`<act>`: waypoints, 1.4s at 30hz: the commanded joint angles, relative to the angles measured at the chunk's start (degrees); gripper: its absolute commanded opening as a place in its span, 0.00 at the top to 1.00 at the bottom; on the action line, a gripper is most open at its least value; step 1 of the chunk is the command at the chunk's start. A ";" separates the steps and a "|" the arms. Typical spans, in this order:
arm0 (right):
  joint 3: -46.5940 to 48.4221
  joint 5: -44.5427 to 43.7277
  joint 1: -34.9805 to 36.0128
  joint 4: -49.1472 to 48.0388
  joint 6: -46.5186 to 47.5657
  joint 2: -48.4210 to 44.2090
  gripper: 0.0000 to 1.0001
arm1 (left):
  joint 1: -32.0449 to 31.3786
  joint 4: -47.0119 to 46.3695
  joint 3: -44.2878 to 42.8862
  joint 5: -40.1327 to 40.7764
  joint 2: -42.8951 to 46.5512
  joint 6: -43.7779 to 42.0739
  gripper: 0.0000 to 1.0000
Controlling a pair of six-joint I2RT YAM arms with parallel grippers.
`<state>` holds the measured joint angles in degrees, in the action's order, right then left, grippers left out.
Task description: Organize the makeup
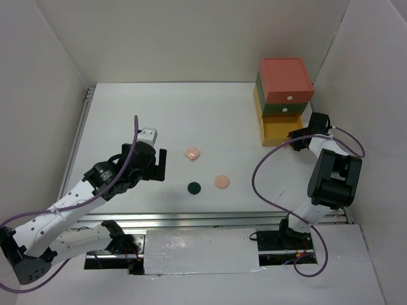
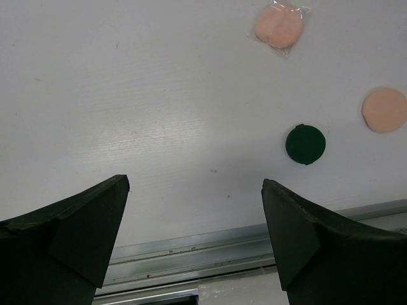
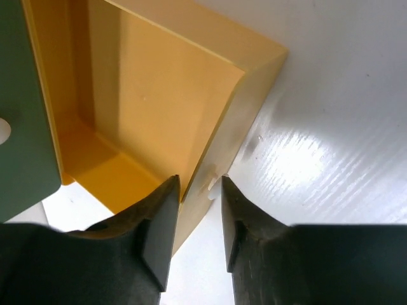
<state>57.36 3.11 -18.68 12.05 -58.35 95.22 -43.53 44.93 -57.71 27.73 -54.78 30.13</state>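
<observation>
Three pieces of makeup lie mid-table: a pink compact in a clear wrapper, a round dark-green compact and a round peach compact. My left gripper is open and empty, hovering left of them. My right gripper is opening around the front wall of the pulled-out yellow drawer, one finger inside, one outside by its white knob. The drawer looks empty. No palettes or green tubes are in view.
The drawer box stands at the back right, with a red drawer on top, a green one below and the yellow at the bottom. White walls enclose the table. A metal rail runs along the near edge.
</observation>
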 commanded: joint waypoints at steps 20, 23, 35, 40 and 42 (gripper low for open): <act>2.92 -6.88 32.88 14.01 24.06 -21.14 0.23 | 1.77 6.22 -2.23 12.79 -2.87 10.21 0.01; 5.91 -17.06 48.35 22.18 25.48 -15.78 0.22 | 3.97 5.70 -2.23 11.13 -2.78 9.95 0.01; 5.75 -29.31 67.98 27.85 18.27 -6.10 0.31 | 5.21 3.94 -1.35 8.58 -3.14 6.70 0.01; 3.37 -27.11 67.90 23.46 20.64 -4.44 0.32 | 5.29 3.06 -1.17 6.73 -3.66 5.38 0.01; 4.15 -26.76 67.63 22.93 21.08 -1.90 0.32 | 5.30 2.97 -1.17 6.46 -3.93 5.29 0.01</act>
<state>60.95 -23.20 49.19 38.30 -38.35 90.91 -38.44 49.36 -57.80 35.14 -58.17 37.01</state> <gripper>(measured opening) 0.684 0.994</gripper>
